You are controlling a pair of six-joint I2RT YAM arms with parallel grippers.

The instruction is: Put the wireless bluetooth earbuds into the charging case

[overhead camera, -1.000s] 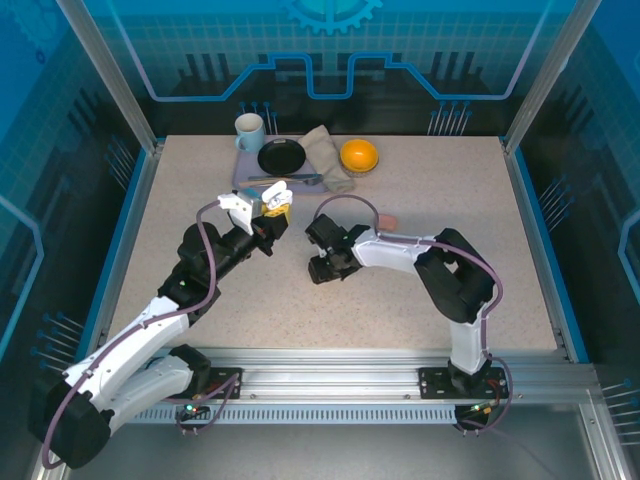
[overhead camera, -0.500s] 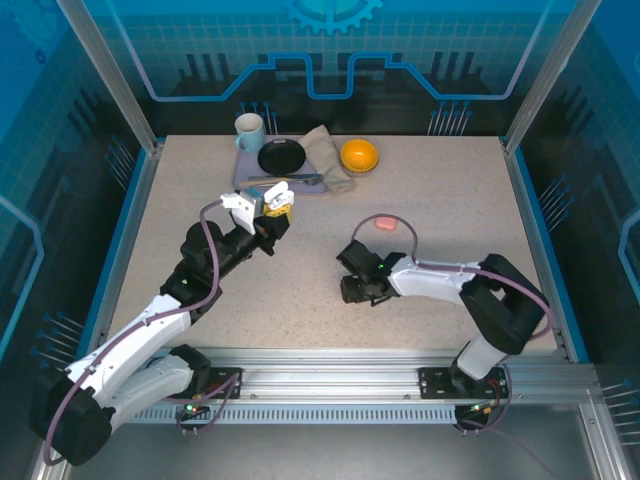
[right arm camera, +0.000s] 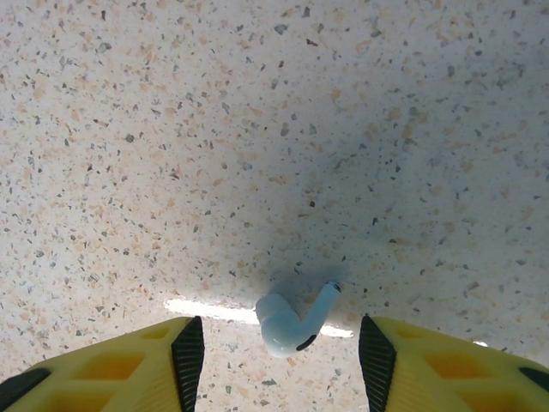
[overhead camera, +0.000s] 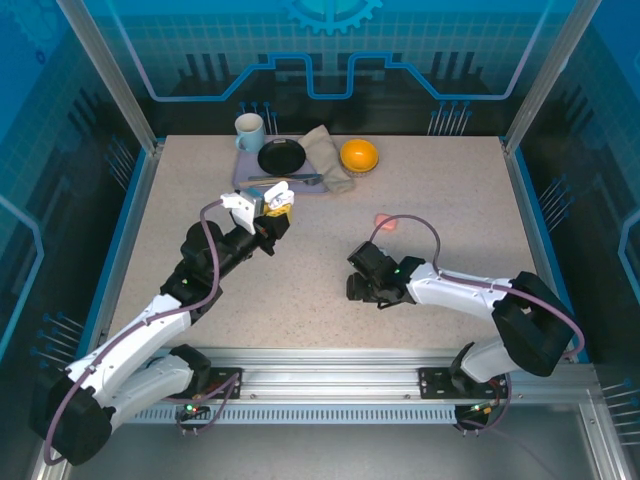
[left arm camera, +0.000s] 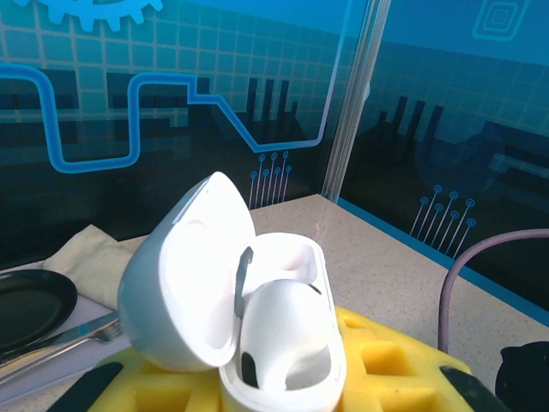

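My left gripper (overhead camera: 272,204) is raised above the table, shut on a white charging case (left arm camera: 273,343) whose lid (left arm camera: 184,275) stands open to the left. In the left wrist view one white earbud (left arm camera: 287,330) sits inside the case between my yellow fingers (left arm camera: 395,369). Another white earbud (right arm camera: 290,324) lies on the speckled table, stem pointing up and right. My right gripper (right arm camera: 279,365) hovers just above it, open, one finger on either side and neither touching it. From the top view that gripper (overhead camera: 362,287) is low over the table's middle.
A small pink object (overhead camera: 384,220) lies on the table behind the right gripper. At the back stand a mug (overhead camera: 249,129), a black plate (overhead camera: 281,157) on a tray, a folded cloth (overhead camera: 326,152) and an orange bowl (overhead camera: 358,155).
The right arm has swung away from the left gripper, to the right and nearer, and its jaws have widened. The left arm and the case have not moved.
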